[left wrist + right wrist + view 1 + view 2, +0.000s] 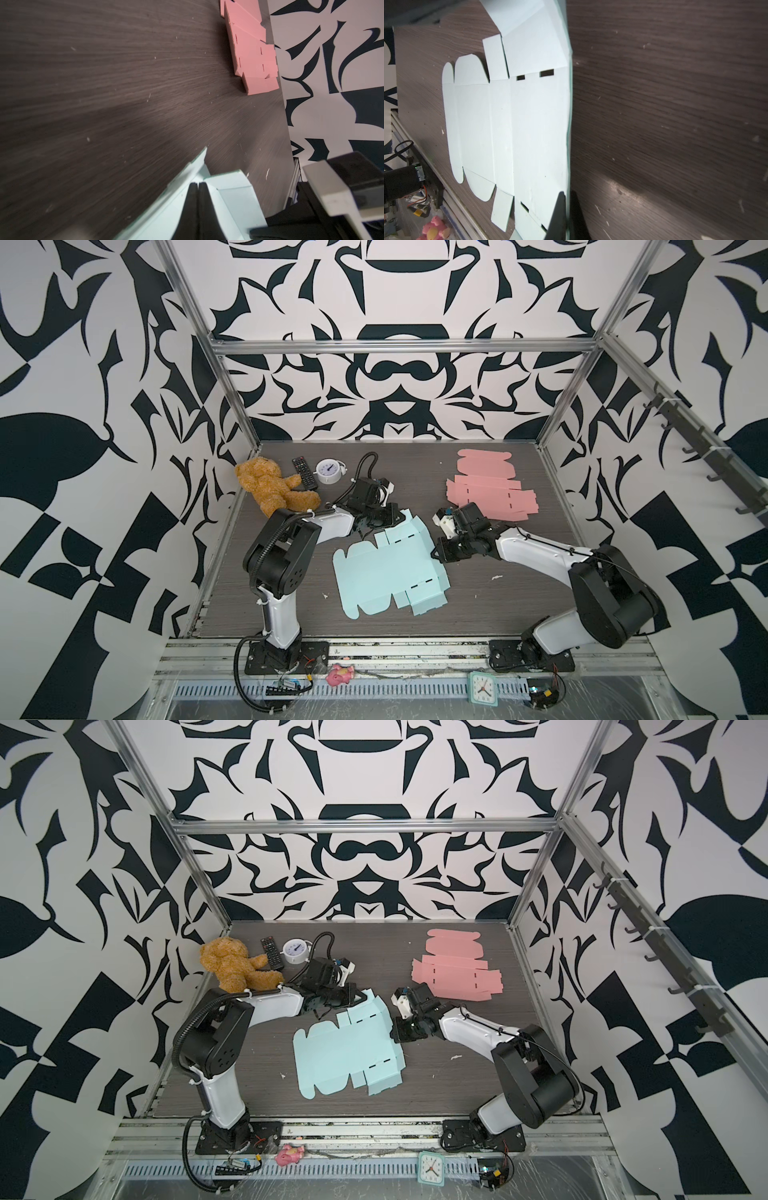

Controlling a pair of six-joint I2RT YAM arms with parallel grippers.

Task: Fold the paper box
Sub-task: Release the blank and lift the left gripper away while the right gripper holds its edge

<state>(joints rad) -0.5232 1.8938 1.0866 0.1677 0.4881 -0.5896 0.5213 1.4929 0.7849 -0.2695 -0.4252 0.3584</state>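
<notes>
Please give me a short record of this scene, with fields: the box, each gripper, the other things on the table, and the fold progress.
box: blue blank, mostly flat on the table, right edge raised
left gripper: shut on the blank's far corner
right gripper: shut on the blank's right edge
other things: pink blank, teddy, remote, round clock, all at the far side
progress: no wall folded fully upright yet

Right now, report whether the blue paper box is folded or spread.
Mostly spread: the blue paper box lies flat on the table, only one side panel lifted.
</notes>
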